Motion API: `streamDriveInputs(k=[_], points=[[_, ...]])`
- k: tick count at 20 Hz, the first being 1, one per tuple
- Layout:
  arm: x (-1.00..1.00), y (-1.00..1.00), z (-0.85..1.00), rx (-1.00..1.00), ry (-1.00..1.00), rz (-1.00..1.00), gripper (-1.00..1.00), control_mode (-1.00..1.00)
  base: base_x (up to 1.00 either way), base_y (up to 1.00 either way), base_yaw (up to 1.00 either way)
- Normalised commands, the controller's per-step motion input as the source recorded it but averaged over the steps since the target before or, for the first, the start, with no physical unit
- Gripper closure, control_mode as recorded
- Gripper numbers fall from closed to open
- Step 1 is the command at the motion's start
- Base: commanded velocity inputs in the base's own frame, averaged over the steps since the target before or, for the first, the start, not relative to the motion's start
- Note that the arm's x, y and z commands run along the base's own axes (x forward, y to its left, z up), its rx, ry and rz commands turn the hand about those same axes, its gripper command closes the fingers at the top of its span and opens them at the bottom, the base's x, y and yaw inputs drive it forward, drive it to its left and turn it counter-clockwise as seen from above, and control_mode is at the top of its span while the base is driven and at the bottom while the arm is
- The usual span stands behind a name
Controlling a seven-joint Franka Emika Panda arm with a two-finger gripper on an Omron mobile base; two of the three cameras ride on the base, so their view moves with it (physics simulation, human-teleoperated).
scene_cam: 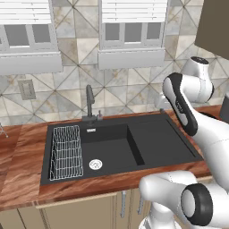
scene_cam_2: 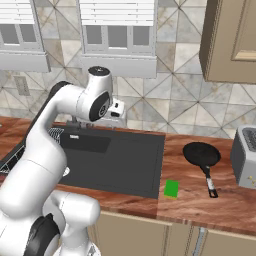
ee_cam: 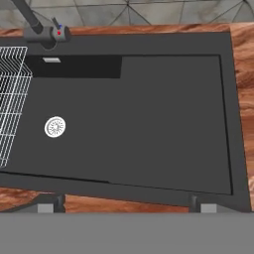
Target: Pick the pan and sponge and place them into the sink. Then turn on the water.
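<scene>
In the left base view, the sink [scene_cam: 147, 143] is set into the wooden counter [scene_cam: 22, 179]. It has a deeper basin on the left and a flat drainboard wing on the right. A white wire rack [scene_cam: 66, 152] stands at the left side of the basin, and the round silver drain [scene_cam: 95, 164] lies just beside it on the basin floor. The dark faucet [scene_cam: 90, 103] rises behind the basin, at the back rim. The white arm bends over the right part of the sink.

In the right base view, the pan [scene_cam_2: 201, 154] lies on the counter to the right of the sink, with its handle pointing toward the front edge. The sponge [scene_cam_2: 171, 188] lies flat on the counter, just beside the front right corner of the sink and left of the pan handle, apart from it. A grey toaster [scene_cam_2: 245, 155] stands at the far right, near the pan. The claw [scene_cam_2: 116, 109] hangs above the middle of the sink; I cannot tell here how wide it is.

In the hand view, the two fingertips [ee_cam: 47, 204] stand far apart at the bottom, with nothing between them, so the claw is wide. Below them lies the sink, with the drain, the rack at the left edge, and the faucet base at the top left.
</scene>
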Motion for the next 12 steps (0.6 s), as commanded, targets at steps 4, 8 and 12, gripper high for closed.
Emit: streamDriveInputs(k=[4, 8, 12], points=[[0.07, -0.31, -0.22, -0.01, 0.00, 0.00, -1.00, -1.00, 0.00, 0.00, 0.00], [0.09, -0.32, -0.24, -0.01, 0.00, 0.00, -1.00, -1.00, 0.00, 0.00, 0.00], [0.09, -0.34, -0.23, -0.01, 0.00, 0.00, -1.00, -1.00, 0.00, 0.00, 0.00]])
